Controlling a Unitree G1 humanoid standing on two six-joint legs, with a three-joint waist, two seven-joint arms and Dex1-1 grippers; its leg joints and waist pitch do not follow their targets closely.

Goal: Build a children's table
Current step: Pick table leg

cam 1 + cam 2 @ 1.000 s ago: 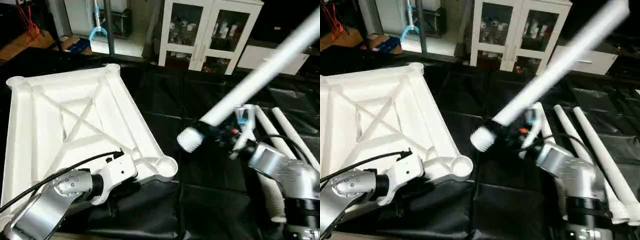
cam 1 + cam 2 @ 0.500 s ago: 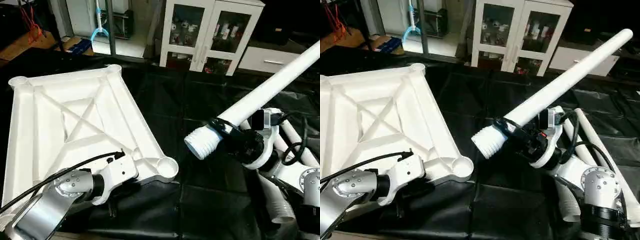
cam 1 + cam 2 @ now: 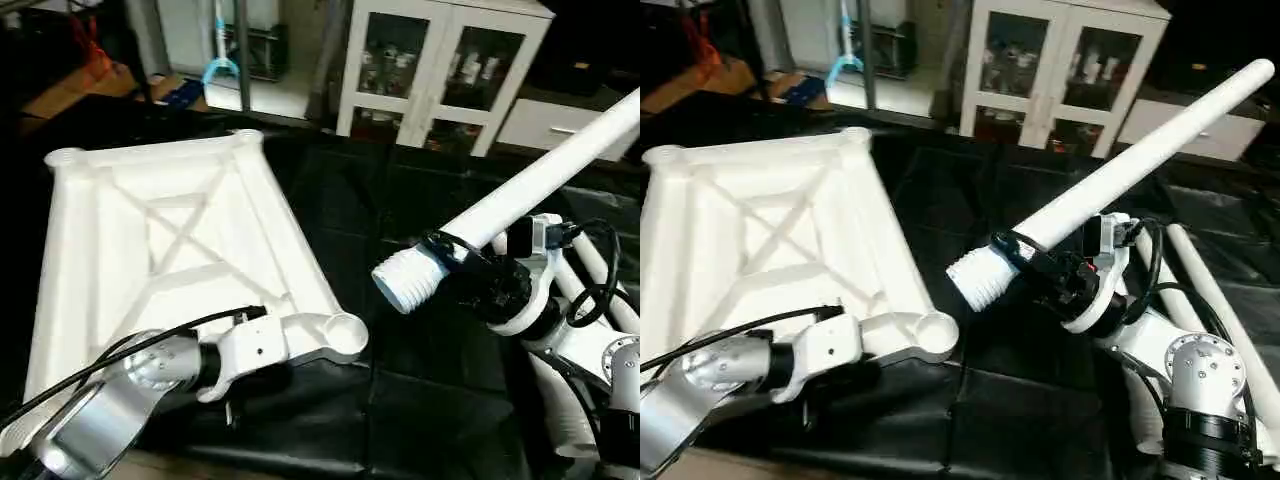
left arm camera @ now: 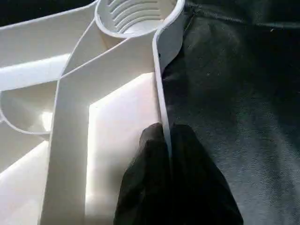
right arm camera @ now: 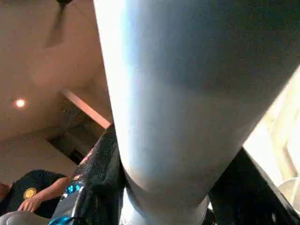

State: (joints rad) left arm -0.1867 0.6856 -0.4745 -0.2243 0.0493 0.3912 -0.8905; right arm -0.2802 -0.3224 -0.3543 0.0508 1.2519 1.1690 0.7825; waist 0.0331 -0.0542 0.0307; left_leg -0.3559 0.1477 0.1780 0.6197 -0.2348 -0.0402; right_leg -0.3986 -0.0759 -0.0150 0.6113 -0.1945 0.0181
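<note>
I see the white plastic rectangular tabletop lying underside up on the left part of the black-covered work surface, its X-shaped ribs and round, ridged corner sockets showing, and my left gripper is pinched tight on the thin rim of its near edge, just beside the near right corner socket. My right gripper is clamped around a long tapered white tube leg close to its ribbed end, holding it in the air on a slant over the middle of the surface, ribbed end lowest and apart from that socket. More white tube legs lie flat near the surface's right edge.
</note>
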